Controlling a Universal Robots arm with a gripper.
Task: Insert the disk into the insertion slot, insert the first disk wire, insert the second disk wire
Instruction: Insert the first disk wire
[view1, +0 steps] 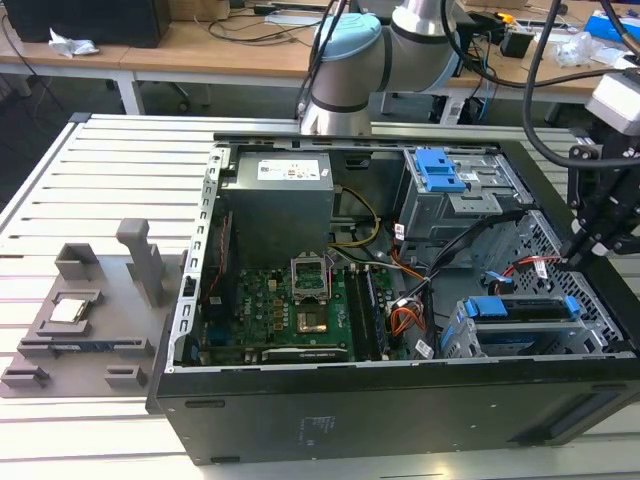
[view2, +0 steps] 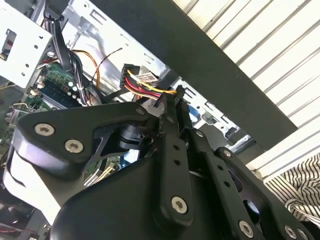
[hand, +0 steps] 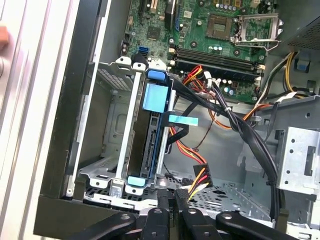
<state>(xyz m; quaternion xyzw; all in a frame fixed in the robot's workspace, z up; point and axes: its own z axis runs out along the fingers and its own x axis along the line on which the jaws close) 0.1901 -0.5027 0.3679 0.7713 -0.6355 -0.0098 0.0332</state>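
Note:
The disk (view1: 522, 308) sits inside the insertion slot (view1: 458, 338), the low grey cage at the exterior view's right, with its blue carrier showing. In the first wrist view the blue carrier of the disk (hand: 156, 97) lies between the metal rails of the insertion slot (hand: 125, 125). My black gripper (view1: 582, 250) hovers just behind that cage, over the case's right edge. In both wrist views the gripper (view2: 167, 102) (hand: 175, 196) is shut on a disk wire (view2: 145, 86) (hand: 198, 181), a black plug with red, yellow and black leads, held a short way from the disk's end.
A taller cage with a blue latch (view1: 440, 170) stands behind the slot. The power supply (view1: 275, 200) and motherboard (view1: 290, 310) fill the case's left half. Cable bundles (hand: 240, 130) cross beside the cage. A grey fixture (view1: 90, 310) lies on the slatted table.

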